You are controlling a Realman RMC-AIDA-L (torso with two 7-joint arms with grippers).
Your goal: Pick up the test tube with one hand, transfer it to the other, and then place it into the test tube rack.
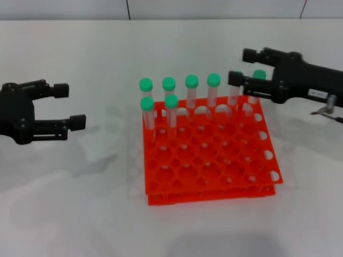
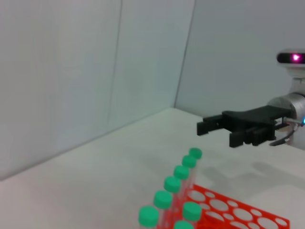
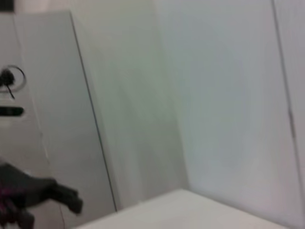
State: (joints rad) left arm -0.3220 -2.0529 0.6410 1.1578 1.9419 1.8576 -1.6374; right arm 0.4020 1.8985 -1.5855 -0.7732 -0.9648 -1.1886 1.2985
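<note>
Several green-capped test tubes (image 1: 192, 81) stand upright in the back two rows of the orange-red test tube rack (image 1: 214, 176); they look alike. My right gripper (image 1: 237, 67) hovers open over the rack's back right corner. Its fingers are above the tubes (image 1: 259, 75), clear of their caps. My left gripper (image 1: 75, 106) is open and empty, well left of the rack above the table. The left wrist view shows the right gripper (image 2: 204, 126) beyond the row of tubes (image 2: 181, 172) and the rack (image 2: 228, 210).
The white table (image 1: 64, 203) spreads around the rack, with a pale wall behind it. Most rack holes at the front and middle hold nothing. In the right wrist view only wall panels, a corner of the white table and some dark blurred shapes (image 3: 47, 191) appear.
</note>
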